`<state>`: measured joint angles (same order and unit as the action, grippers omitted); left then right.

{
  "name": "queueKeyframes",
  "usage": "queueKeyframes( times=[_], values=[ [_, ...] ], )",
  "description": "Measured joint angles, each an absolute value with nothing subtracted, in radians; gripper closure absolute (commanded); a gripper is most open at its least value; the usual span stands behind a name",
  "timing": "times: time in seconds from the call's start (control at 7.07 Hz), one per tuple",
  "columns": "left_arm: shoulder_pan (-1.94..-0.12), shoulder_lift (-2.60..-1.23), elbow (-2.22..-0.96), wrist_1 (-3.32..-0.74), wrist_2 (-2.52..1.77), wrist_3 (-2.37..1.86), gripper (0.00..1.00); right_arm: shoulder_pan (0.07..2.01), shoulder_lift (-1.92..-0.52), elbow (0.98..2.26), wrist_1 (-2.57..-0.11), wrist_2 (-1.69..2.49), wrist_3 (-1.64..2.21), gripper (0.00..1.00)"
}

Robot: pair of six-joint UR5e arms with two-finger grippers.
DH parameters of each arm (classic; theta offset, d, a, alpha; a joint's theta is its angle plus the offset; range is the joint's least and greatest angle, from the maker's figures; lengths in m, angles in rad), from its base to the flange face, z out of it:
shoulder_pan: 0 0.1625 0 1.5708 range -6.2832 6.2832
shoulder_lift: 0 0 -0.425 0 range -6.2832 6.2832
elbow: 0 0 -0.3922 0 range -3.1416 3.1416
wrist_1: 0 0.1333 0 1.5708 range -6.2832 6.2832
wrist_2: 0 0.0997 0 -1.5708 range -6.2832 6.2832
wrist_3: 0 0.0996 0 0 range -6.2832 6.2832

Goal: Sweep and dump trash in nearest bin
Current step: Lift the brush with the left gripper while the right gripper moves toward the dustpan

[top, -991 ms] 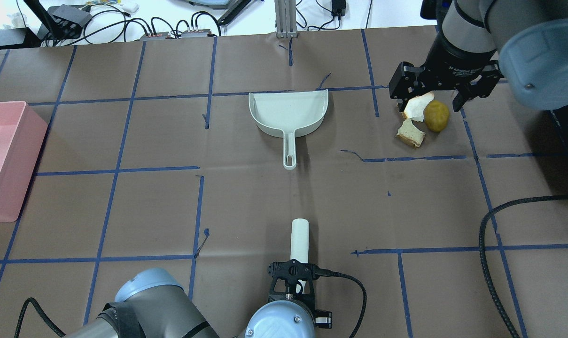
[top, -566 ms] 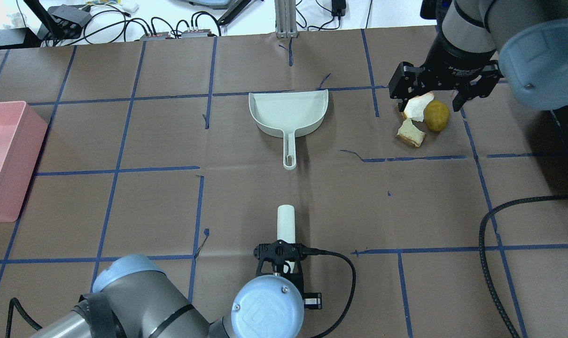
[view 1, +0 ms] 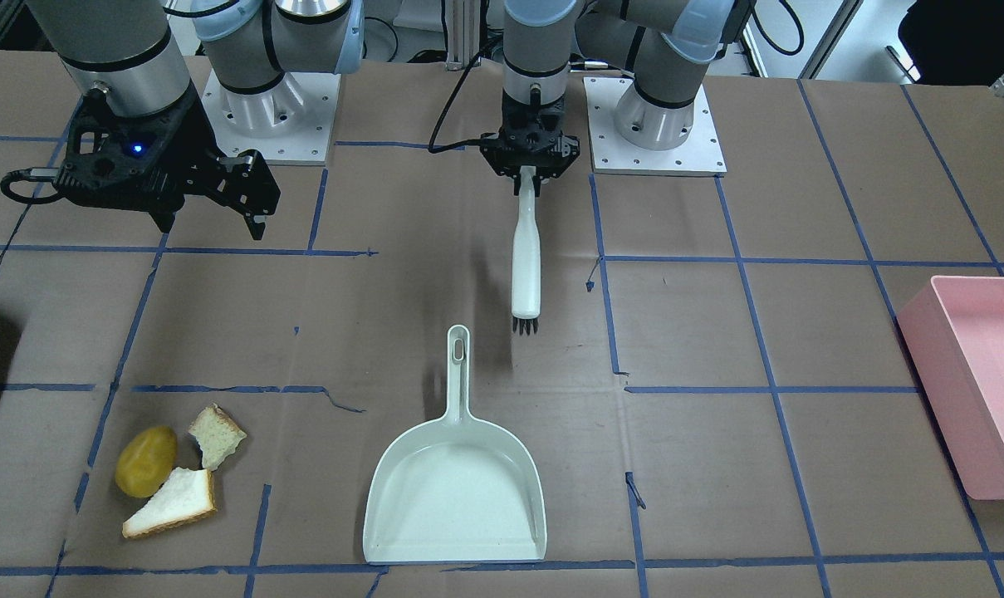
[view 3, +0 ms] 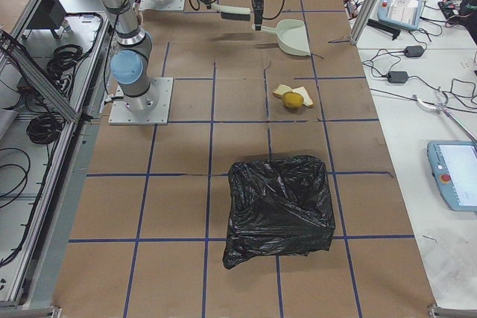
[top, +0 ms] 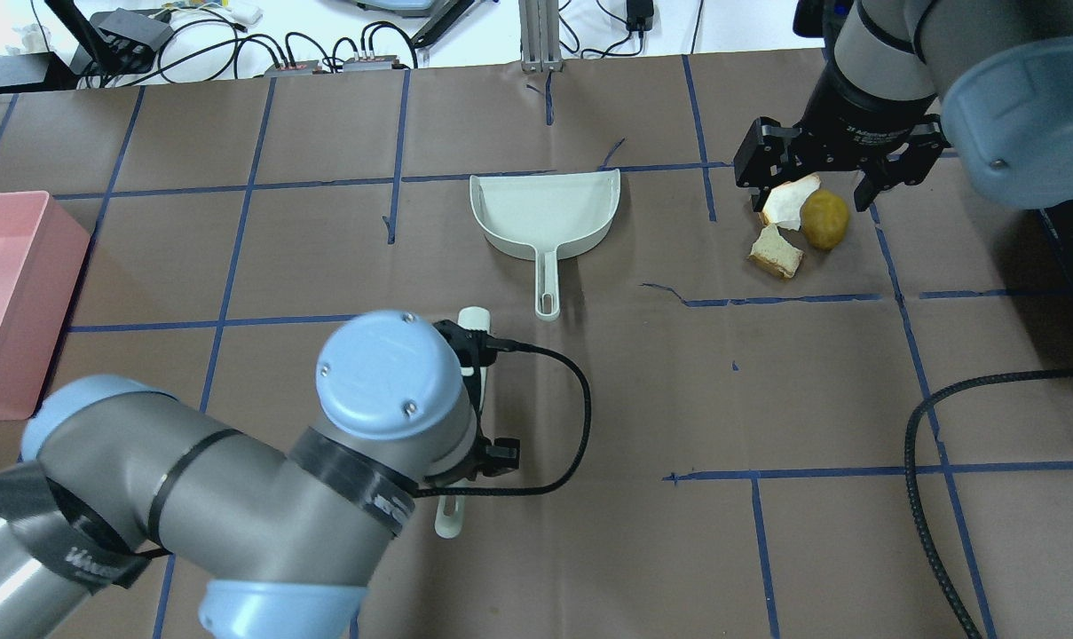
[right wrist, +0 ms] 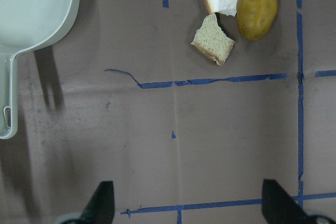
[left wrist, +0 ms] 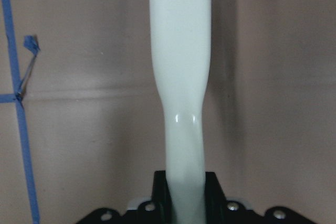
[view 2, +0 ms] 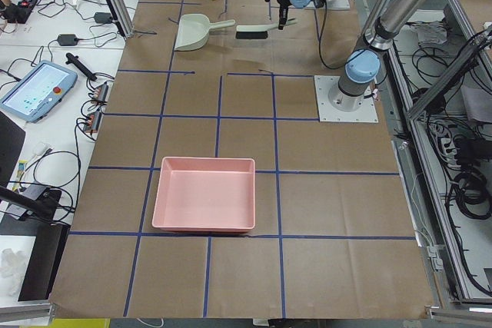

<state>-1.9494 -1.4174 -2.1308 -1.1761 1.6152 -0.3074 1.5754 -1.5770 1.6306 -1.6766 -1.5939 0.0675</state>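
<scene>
The trash lies together on the brown table: a yellow lump (view 1: 146, 461) (top: 824, 219) and two bread pieces (view 1: 216, 436) (view 1: 173, 502), also in the right wrist view (right wrist: 212, 39). A pale green dustpan (view 1: 456, 490) (top: 545, 213) lies flat mid-table, its handle toward the robot. My left gripper (view 1: 528, 173) is shut on the handle of a white brush (view 1: 525, 266) (left wrist: 181, 51), held above the table with its dark bristles (view 1: 525, 325) just beside the dustpan handle's end. My right gripper (view 1: 207, 208) (top: 818, 177) is open and empty, hovering high over the trash.
A pink bin (top: 3, 293) (view 1: 975, 374) stands at the table's end on my left. A bin lined with a black bag (view 3: 279, 210) stands at the end on my right, nearer the trash. My left arm's cable (top: 580, 417) loops over the table.
My left arm has moved forward and to the left, carrying the brush up beside the dustpan handle. The right gripper, dustpan and trash have not moved.
</scene>
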Motion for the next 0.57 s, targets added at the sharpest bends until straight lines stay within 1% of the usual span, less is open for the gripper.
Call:
queueKeyframes(
  times=[0.57],
  values=[
    [-1.609,-1.413,-1.978,-1.338,1.611,0.05,0.95,1.577,-1.581,1.631,-1.675,-1.592,0.067,0.0]
  ],
)
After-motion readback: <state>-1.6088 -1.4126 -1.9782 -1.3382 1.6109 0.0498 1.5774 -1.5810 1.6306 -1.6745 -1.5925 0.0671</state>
